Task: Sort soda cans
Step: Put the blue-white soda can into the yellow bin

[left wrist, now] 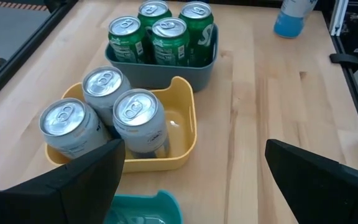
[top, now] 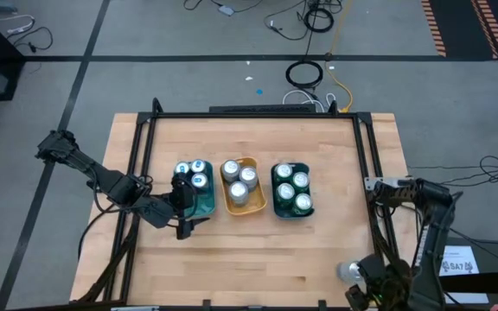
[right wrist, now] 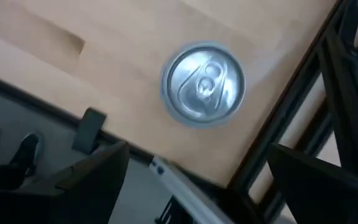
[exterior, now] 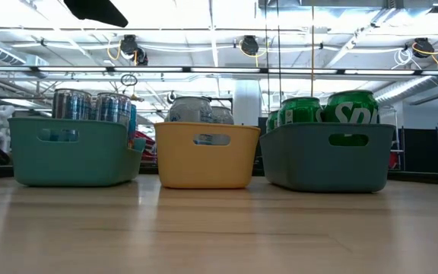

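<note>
High view shows me three trays in a row mid-table: a teal tray (top: 199, 200) with three blue cans (top: 191, 170), a yellow tray (top: 250, 206) with three silver cans (top: 239, 180), and a dark-green tray (top: 276, 194) with four green cans (top: 291, 187). Each colour has its own bin, so the sort looks nearly finished.

My left gripper (top: 184, 207) sits right over the near edge of the teal tray, fingers spread wide with nothing between them. Its wrist camera looks past that tray's rim (left wrist: 143, 208) to the yellow tray (left wrist: 186, 127) just ahead, with one corner of its floor bare, and the green cans (left wrist: 164, 34) beyond. I judge it hovers there because the teal bin is the one it serves.

My right gripper (top: 372, 289) is at the table's near right corner, well apart from the trays. Directly below it stands one loose silver-topped can (right wrist: 202, 84), upright, close to the table edge; in the high view it shows just beside the gripper (top: 347, 271). The fingers are parted above it, not touching. I can't read its body colour from above, so I can't yet say which tray it belongs in; grasping near the edge risks knocking it off.
</note>
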Action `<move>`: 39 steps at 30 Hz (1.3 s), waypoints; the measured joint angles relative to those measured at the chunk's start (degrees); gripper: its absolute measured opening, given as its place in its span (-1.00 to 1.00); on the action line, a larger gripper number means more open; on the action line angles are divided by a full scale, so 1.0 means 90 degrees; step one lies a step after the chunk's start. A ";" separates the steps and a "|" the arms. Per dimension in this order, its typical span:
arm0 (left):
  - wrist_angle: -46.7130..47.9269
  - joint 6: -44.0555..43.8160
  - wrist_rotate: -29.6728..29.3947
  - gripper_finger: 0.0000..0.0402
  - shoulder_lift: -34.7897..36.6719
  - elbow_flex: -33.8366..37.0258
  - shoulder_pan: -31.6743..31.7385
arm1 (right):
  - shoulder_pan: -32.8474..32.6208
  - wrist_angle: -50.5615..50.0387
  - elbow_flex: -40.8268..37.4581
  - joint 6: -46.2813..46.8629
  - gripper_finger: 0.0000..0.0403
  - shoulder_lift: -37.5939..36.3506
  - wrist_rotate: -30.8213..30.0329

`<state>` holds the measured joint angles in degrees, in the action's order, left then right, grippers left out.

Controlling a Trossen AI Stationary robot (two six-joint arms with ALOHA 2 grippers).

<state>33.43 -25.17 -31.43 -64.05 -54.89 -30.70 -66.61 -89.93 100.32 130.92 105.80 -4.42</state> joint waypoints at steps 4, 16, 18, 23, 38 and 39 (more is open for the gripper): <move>0.0002 -0.0002 -0.0014 0.97 0.0000 0.0000 0.0000 | -0.0080 0.0143 -0.0402 -0.0008 0.86 0.0032 -0.0325; 0.0000 -0.0503 -0.0011 0.97 0.0000 0.0000 0.0000 | -0.0191 0.1608 -0.2056 -0.0061 0.86 0.0039 -0.0462; 0.0000 -0.0503 -0.0014 0.97 0.0000 0.0000 0.0000 | -0.0191 0.1633 -0.2202 -0.0085 0.86 0.0039 -0.0690; 0.0002 -0.0503 -0.0011 0.97 0.0000 0.0000 0.0000 | -0.0177 0.1754 -0.2351 -0.0146 0.86 0.0039 -0.0836; 0.0002 -0.0499 -0.0011 0.97 0.0000 0.0000 0.0000 | 0.0007 0.1650 -0.2026 -0.0199 0.36 0.0044 -0.0808; 0.0002 -0.0497 -0.0011 0.97 0.0000 0.0000 0.0000 | 0.0064 0.1516 -0.1886 -0.0295 0.36 0.0044 -0.0901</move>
<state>33.45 -29.64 -31.53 -64.05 -54.89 -30.70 -66.04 -76.29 83.35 128.26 106.19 -12.53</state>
